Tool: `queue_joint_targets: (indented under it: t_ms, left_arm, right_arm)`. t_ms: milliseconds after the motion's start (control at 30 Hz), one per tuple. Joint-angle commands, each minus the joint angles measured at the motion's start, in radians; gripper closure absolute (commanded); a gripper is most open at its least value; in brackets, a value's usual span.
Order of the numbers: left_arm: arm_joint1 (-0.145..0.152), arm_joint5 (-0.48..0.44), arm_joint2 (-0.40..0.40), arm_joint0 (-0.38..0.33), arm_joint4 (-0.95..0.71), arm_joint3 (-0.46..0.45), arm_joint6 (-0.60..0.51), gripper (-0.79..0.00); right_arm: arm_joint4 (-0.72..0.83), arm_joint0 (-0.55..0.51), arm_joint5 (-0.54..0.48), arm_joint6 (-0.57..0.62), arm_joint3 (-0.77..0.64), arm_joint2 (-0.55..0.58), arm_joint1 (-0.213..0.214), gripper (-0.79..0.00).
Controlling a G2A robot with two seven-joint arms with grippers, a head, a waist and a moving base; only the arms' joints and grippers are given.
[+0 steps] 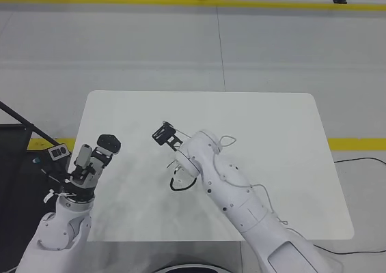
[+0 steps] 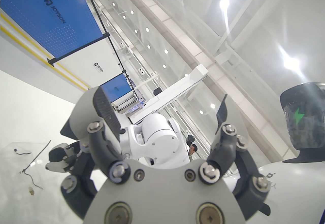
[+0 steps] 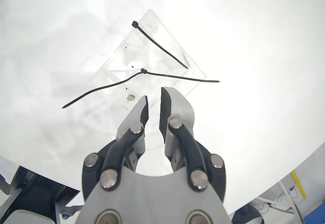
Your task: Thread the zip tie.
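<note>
Your left pincer [image 2: 162, 98] stands wide apart, empty. Your right pincer [image 3: 155, 93], narrowly apart, hovers just below the zip ties [image 3: 160, 45] at mid-frame, over the table [image 3: 241, 19].

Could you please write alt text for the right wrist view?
The right claw, slightly open and empty, hangs above a white table. Just beyond its tips, three black zip ties, two of them meeting head to head, lie across a clear sheet.

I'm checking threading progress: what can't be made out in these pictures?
Right wrist view: whether either of the two zip ties that meet is threaded through the other's head; too small.
Left wrist view: the ties' heads; far off, too small.
Top view: where those ties lie on the table; too thin to pick out.
</note>
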Motion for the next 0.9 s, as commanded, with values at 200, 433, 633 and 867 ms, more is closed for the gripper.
queue_joint_targets:
  t_ms: [200, 433, 633, 867]
  left_arm:
    - [-0.001, 0.001, 0.0, 0.003, 0.005, -0.002, 0.004, -0.785]
    - [-0.001, 0.001, 0.0, 0.003, 0.005, -0.002, 0.004, -0.785]
    - [-0.001, 0.001, 0.0, 0.003, 0.005, -0.002, 0.004, -0.785]
    - [-0.001, 0.0, 0.0, 0.003, 0.005, -0.002, 0.004, -0.785]
  right_arm:
    - [-0.063, -0.103, 0.011, -0.023, -0.193, 0.063, 0.027, -0.474]
    - [-0.209, -0.39, -0.082, -0.022, -0.616, 0.202, 0.091, -0.785]
    - [-0.219, -0.597, -0.176, -0.076, -0.886, 0.346, 0.128, -0.785]
    - [-0.219, -0.597, -0.176, -0.076, -0.885, 0.346, 0.128, -0.784]
